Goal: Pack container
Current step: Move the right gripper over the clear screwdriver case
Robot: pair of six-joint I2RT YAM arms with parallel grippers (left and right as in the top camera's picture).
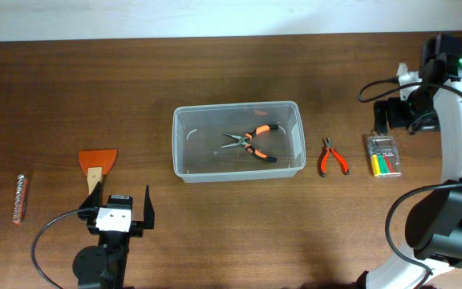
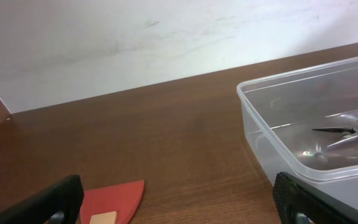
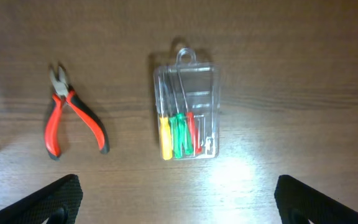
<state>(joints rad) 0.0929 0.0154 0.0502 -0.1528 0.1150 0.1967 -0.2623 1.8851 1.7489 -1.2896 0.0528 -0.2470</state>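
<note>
two claws, both empty. my left claw (image 2: pixel 179 214) is spread wide, its dark fingertips (image 2: pixel 48 204) showing only at the bottom corners of the left wrist view, with nothing between them. the container (image 2: pixel 272 155), a clear plastic bin with rounded corners and a rim, stands on the brown table (image 1: pixel 135 80) ahead of this claw and off to its right side, its near corner close to the right-hand fingertip in the wrist view. inside the bin, flat on its floor, lie long-nose pliers (image 1: pixel 251 141) with orange and black handles, tips pointing away from my right arm. an orange scraper (image 1: pixel 96 167) with a pale wooden handle lies just ahead of the left claw's left-hand finger; whether the finger touches the handle i cannot tell. farther out to the left of that claw lies a small speckled rod (image 1: pixel 20 198), well apart from the scraper.

my right claw (image 3: pixel 179 211) is likewise spread and grips nothing. straight ahead of the gap between its fingers lies a small clear case (image 3: pixel 186 112) holding yellow, green and red screwdrivers, hanging loop pointing away from the claw. toward the claw's left-hand side lie red and black cutters (image 3: pixel 73 118), handles splayed, apart from the case. in the overhead view the cutters sit between the case and the container.
</note>
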